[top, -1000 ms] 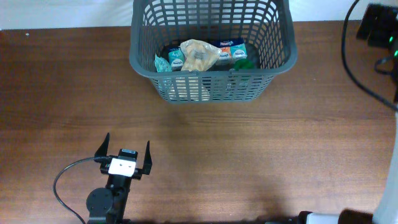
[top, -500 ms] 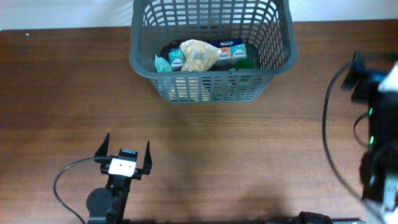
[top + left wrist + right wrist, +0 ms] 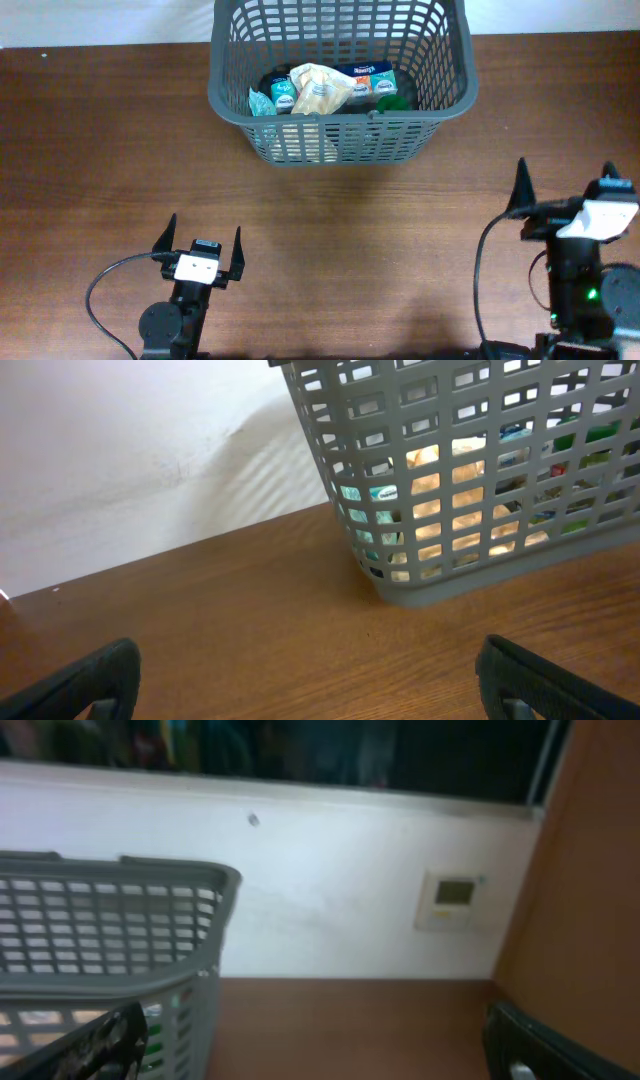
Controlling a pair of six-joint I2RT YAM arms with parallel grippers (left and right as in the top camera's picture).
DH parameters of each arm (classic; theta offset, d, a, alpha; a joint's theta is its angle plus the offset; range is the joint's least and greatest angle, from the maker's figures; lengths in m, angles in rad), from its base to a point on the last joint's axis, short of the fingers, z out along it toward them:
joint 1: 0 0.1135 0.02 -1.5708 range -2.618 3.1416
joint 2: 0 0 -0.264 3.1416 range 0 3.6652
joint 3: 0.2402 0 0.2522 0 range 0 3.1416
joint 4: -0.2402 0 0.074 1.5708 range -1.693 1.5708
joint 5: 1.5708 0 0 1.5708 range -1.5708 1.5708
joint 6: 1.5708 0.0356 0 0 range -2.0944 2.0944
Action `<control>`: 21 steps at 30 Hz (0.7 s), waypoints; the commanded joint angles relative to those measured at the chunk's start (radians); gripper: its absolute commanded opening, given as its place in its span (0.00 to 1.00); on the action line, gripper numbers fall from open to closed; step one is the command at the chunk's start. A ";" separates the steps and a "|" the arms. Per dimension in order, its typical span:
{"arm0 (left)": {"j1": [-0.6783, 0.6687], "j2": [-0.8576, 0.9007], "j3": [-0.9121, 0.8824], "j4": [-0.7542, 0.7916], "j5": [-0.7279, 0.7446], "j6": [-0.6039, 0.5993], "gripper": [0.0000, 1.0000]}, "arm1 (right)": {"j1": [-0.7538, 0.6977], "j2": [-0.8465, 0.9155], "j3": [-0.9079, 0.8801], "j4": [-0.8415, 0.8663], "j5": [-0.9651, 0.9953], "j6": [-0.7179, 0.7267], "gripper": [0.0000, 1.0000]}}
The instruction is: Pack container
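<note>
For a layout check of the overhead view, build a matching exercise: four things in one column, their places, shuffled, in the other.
Things:
1. container
2. left pincer
3. right pincer
4. tan packet

Places:
A. near right of the table
B. inside the container
C. far centre of the table
D. near left of the table

Pairs: 1-C, 2-D, 3-A, 4-B.
</note>
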 commanded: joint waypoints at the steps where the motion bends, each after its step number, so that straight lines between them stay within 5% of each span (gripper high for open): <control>1: 0.007 -0.008 -0.008 0.000 0.007 0.016 0.99 | 0.038 -0.087 -0.110 0.066 -0.030 -0.007 0.99; 21: 0.007 -0.008 -0.008 0.000 0.007 0.016 0.99 | 0.177 -0.370 -0.420 0.199 -0.026 -0.007 0.99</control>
